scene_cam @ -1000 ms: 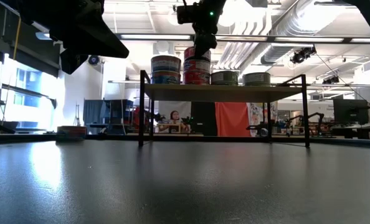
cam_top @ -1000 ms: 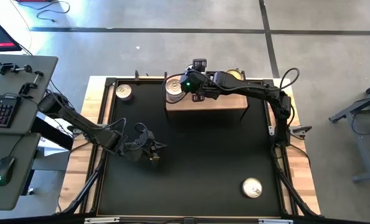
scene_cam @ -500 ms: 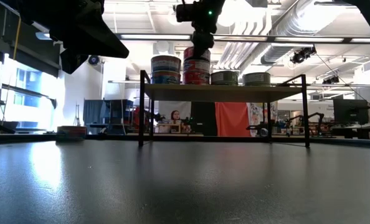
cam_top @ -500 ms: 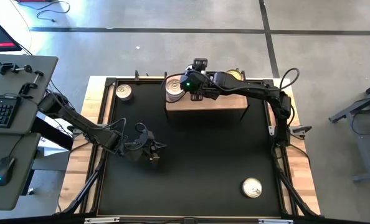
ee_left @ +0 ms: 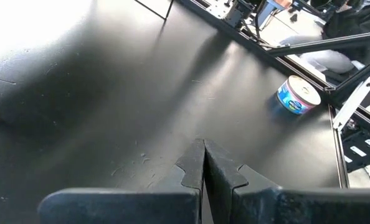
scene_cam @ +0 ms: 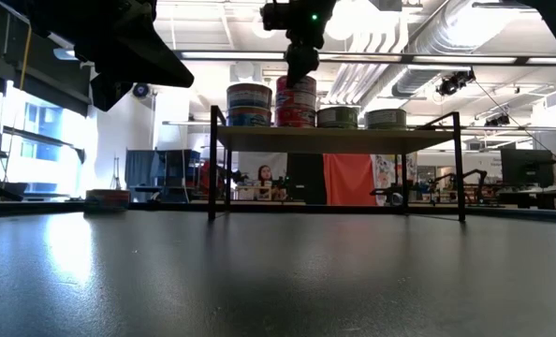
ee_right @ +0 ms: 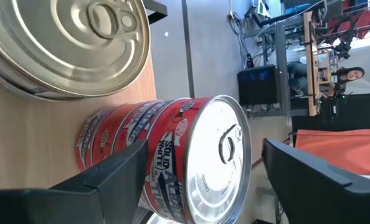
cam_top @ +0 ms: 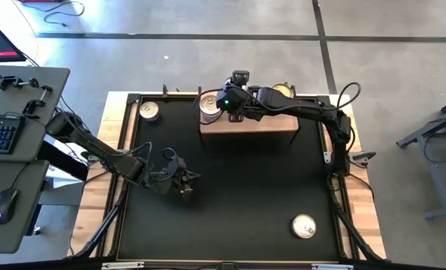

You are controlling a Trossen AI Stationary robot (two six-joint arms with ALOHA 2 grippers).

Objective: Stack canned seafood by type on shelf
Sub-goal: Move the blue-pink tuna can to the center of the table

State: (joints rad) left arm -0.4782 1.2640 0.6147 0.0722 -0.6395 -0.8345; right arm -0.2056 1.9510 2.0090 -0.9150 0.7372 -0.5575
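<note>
Fingers of the left gripper [cam_top: 184, 187] are pressed shut on nothing, low over the black table [cam_top: 238, 180], where it waits. Further right, the right gripper [cam_top: 224, 103] is opened wide around the red stack [scene_cam: 296, 103] on the shelf [scene_cam: 334, 139]. It should be lifted straight up, so the stack is not pushed. Silver tins [scene_cam: 386, 118] stand beside; loose tins [cam_top: 304, 226] are left on the table.

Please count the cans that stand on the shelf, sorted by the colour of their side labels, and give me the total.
White-blue cans: 2, in one stack
Red cans: 3, in one stack
Dull grey cans: 2, standing singly
Total on the shelf: 7
</note>
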